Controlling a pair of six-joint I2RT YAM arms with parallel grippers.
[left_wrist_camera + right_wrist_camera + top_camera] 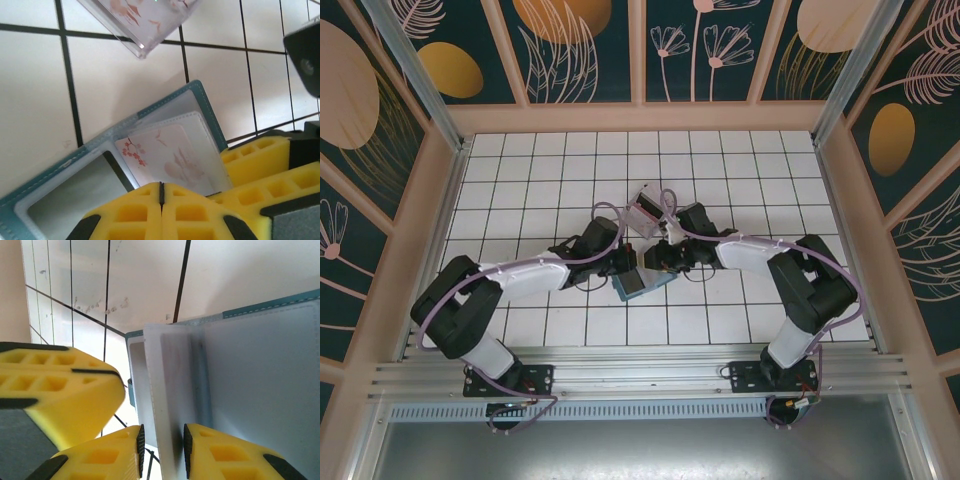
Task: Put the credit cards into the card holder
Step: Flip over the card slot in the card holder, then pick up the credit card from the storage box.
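At the open holder [638, 287] in the middle of the tabletop [520, 170], the right tool [162, 440] has its parted fingers astride a pale inner leaf. The left tool [161, 197], fingers pressed together, is clear of a card [167, 155] lying in the sleeve. A clear box [140, 25] sits just beyond.

No readable text, labels, brands or numbers appear anywhere.
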